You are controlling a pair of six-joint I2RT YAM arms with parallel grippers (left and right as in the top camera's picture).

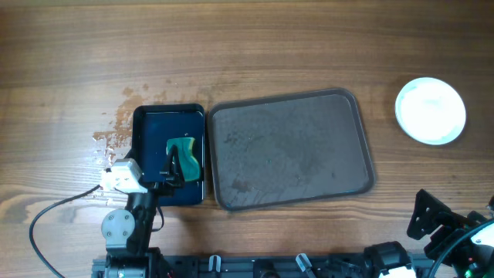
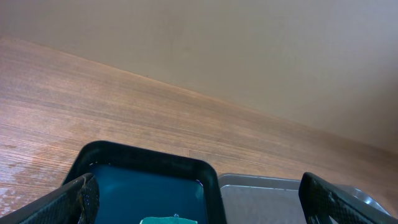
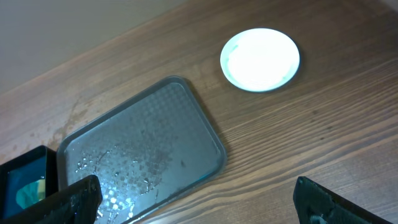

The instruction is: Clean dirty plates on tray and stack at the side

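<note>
Two claws are hanging at the near edge. The left claw (image 2: 198, 198) is gaping wide above the black tray (image 1: 168, 107), and the right claw (image 3: 199, 200) is also gaping wide, gripping nothing. Two trays are sitting side by side. The black tray is holding blue liquid and one green sponge (image 1: 190, 158), while the brown tray (image 1: 289, 147) is holding only wet specks. Farther right, the plates (image 1: 431, 110) are resting plain white on the wooden counter (image 1: 247, 46), showing as one round; I cannot tell how many are stacked. A beige wall (image 2: 249, 43) is rising behind.

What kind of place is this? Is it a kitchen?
Probably a robot's practice table, not a kitchen: a big brown tray, a white plate, and a sponge in a small black tray.
</note>
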